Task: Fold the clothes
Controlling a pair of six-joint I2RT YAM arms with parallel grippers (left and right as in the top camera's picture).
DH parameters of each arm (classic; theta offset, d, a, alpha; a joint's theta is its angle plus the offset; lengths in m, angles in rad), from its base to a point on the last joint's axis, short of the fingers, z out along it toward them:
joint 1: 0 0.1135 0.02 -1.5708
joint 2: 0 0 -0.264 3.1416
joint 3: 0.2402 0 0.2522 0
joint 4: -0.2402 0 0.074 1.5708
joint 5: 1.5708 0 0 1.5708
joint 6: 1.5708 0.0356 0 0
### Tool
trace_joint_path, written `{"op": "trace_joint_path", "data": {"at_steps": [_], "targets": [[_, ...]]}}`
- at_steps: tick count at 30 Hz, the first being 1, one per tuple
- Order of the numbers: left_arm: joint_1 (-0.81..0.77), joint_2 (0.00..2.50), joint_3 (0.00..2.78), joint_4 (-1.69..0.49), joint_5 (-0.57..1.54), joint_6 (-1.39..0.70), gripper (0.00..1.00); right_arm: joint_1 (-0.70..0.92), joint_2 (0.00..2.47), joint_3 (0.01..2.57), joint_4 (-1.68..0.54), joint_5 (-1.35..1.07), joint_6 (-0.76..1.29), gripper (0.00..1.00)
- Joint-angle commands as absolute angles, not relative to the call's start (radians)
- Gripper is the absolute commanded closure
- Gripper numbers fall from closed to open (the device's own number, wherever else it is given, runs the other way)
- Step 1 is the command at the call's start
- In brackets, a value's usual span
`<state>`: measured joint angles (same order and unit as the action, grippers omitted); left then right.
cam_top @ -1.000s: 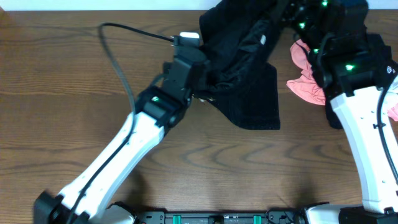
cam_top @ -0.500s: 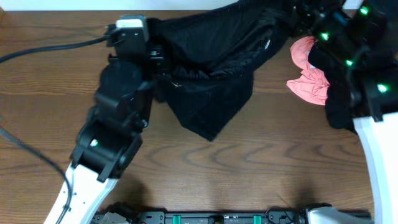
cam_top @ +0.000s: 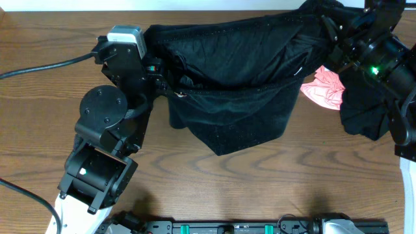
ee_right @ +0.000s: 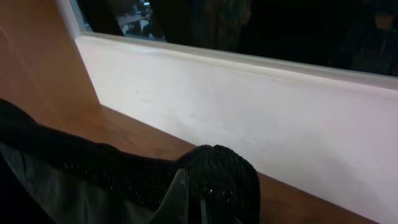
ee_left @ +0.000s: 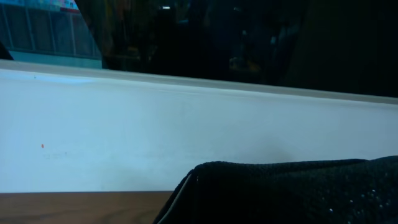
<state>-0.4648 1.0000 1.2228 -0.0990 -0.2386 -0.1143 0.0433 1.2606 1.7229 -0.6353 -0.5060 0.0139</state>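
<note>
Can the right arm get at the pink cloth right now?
Probably not: the right gripper is shut on the black garment stretched across to the left gripper, and the pink cloth lies on the table, far below it.

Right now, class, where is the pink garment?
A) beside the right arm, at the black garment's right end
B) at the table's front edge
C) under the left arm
A: the pink garment shows beside the right arm, just past the right end of the stretched black garment.
</note>
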Motion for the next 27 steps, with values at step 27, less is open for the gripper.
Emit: {"op": "trace_joint_path", "data": {"at_steps": [27], "targets": [[-0.373, 0.975, 1.254, -0.188, -0.501, -0.181, 0.94, -0.062, 1.539, 1.736, -1.148, -0.451, 0.191, 0.99]]}}
